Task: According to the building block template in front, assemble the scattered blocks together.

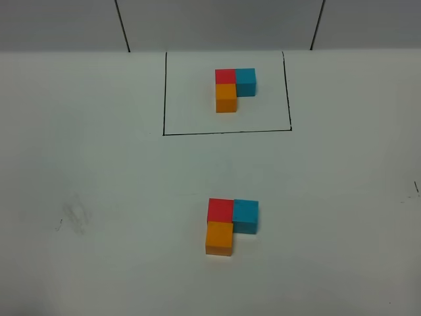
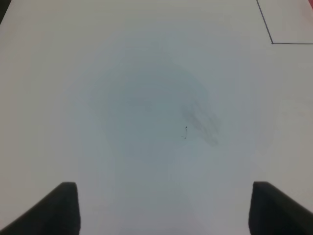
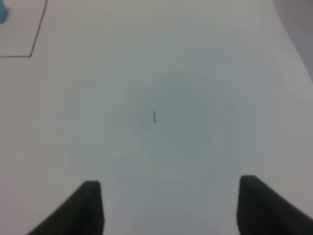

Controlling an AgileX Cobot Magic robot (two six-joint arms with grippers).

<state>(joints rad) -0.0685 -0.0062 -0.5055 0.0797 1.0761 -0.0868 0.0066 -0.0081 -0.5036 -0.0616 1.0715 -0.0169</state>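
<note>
The template is an L of red, blue and orange cubes inside a thin black rectangle at the back of the table. The unframed cubes sit together near the front middle in the same L: red block, blue block to its right, orange block in front of the red one, all touching. Neither arm shows in the exterior high view. My left gripper is open and empty over bare table. My right gripper is open and empty over bare table. No block lies between either pair of fingers.
A grey smudge marks the table at the left; it also shows in the left wrist view. A small dark mark lies in the right wrist view. A corner of the black frame shows in the left wrist view.
</note>
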